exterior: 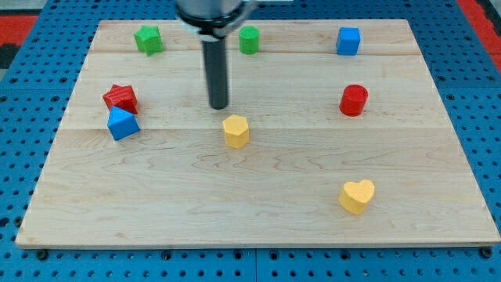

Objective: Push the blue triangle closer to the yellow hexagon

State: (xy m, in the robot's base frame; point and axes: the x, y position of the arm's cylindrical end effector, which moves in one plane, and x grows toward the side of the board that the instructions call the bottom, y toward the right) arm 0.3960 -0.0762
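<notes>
The blue triangle (122,124) lies at the view's left on the wooden board (258,211), just below a red star-shaped block (120,98) and touching or almost touching it. The yellow hexagon (236,131) sits near the board's middle. My tip (218,106) is just above and slightly left of the yellow hexagon, a short gap from it, and well to the right of the blue triangle.
A green star-shaped block (147,39) and a green cylinder (249,39) sit along the view's top, with a blue cube (348,41) at top right. A red cylinder (354,100) is at the right. A yellow heart (357,196) is at lower right.
</notes>
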